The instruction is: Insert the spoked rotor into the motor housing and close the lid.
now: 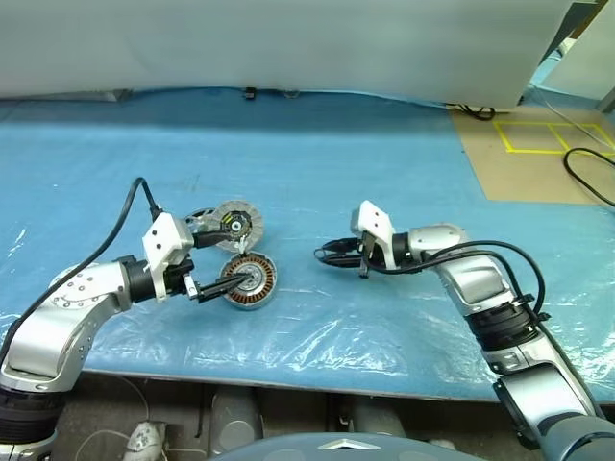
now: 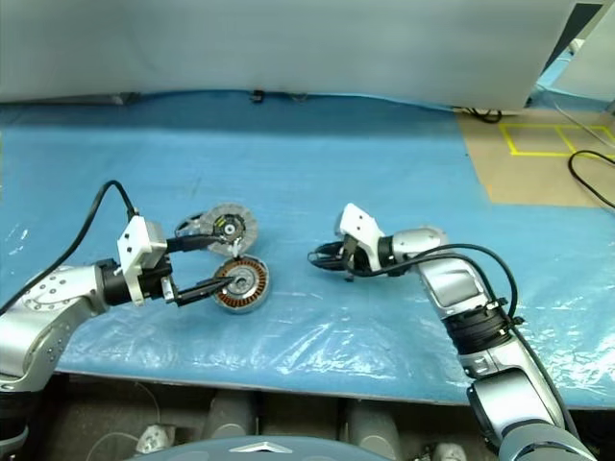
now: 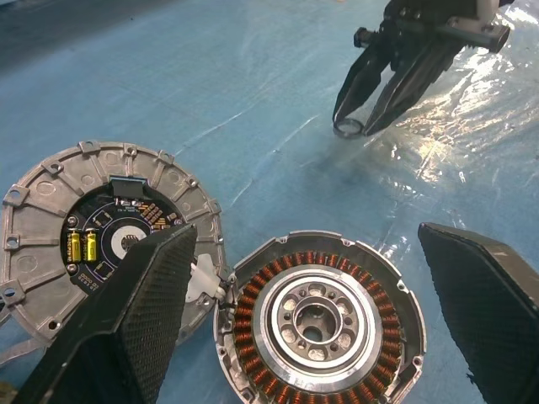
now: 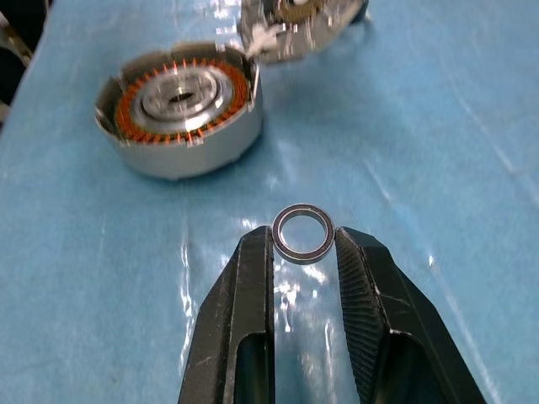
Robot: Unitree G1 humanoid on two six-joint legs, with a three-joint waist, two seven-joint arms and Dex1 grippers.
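Head views: housing (image 1: 252,279) on table (image 1: 384,173), left of ring-pinching right end effector (image 1: 332,254), left end effector (image 1: 213,264) wide around it; left wrist: lid (image 3: 50,219) beside housing; right wrist: ring (image 4: 302,234) between fingertips.

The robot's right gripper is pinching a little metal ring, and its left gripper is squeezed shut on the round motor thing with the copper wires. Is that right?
Not quite. The right gripper does pinch the little ring. But the left gripper is wide open, not squeezed shut: in the left wrist view its fingers stand far apart, over the motor housing with the copper wires.
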